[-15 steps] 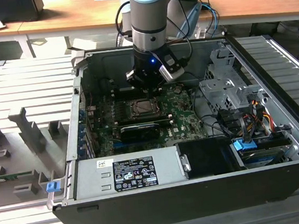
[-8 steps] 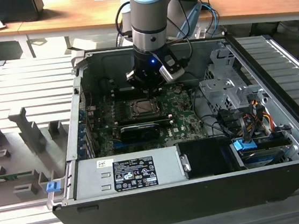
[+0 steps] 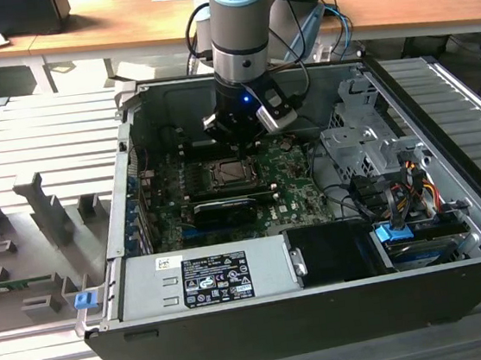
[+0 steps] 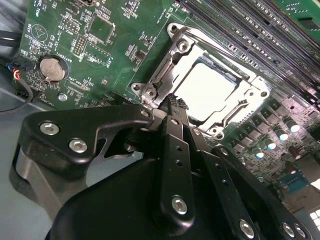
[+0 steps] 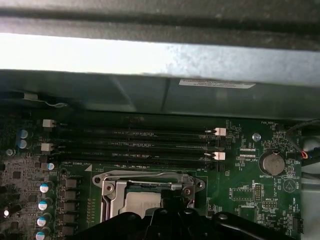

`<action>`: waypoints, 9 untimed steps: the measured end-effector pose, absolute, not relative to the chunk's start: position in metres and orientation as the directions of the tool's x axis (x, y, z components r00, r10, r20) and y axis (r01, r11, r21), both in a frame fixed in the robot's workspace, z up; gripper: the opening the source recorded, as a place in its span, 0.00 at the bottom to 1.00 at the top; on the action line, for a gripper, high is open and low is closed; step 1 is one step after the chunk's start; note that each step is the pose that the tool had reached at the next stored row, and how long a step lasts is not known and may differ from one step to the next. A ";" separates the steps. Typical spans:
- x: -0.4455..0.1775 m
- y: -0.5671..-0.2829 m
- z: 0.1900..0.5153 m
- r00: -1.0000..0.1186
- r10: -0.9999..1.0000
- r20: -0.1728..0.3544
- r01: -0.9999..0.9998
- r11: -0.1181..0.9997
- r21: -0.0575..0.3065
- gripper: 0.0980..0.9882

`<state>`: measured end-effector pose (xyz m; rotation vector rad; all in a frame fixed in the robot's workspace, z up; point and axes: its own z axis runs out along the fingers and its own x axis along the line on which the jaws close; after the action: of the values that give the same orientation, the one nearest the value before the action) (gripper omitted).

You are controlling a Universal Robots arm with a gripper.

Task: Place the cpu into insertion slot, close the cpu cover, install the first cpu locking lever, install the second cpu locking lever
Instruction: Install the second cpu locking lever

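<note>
The cpu lies in the insertion slot with its bright metal top showing. The cpu cover, a silver frame, lies flat around the chip. A thin metal locking lever runs along one side of the socket. My gripper hangs just above the socket's corner by that lever, its black fingers pressed together with nothing visible between them. In the exterior view the gripper sits low inside the case at the socket's far edge. In the first wrist view the cpu and cover sit right ahead of the gripper.
A black expansion card lies just in front of the socket and a grey power supply box in front of that. Memory slots run behind the socket. A drive cage and cables fill the exterior view's right. A coin battery is nearby.
</note>
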<state>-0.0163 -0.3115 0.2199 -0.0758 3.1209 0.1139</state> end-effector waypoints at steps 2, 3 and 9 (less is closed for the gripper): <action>-0.016 -0.312 0.220 -0.999 -0.048 -0.019 -0.049 0.996 0.072 0.01; -0.016 -0.312 0.220 -0.999 -0.048 -0.019 -0.049 0.996 0.072 0.01; -0.016 -0.313 0.220 -0.999 -0.048 -0.019 -0.049 0.996 0.072 0.01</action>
<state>-0.0163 -0.3135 0.2200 -0.0758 3.1210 0.1137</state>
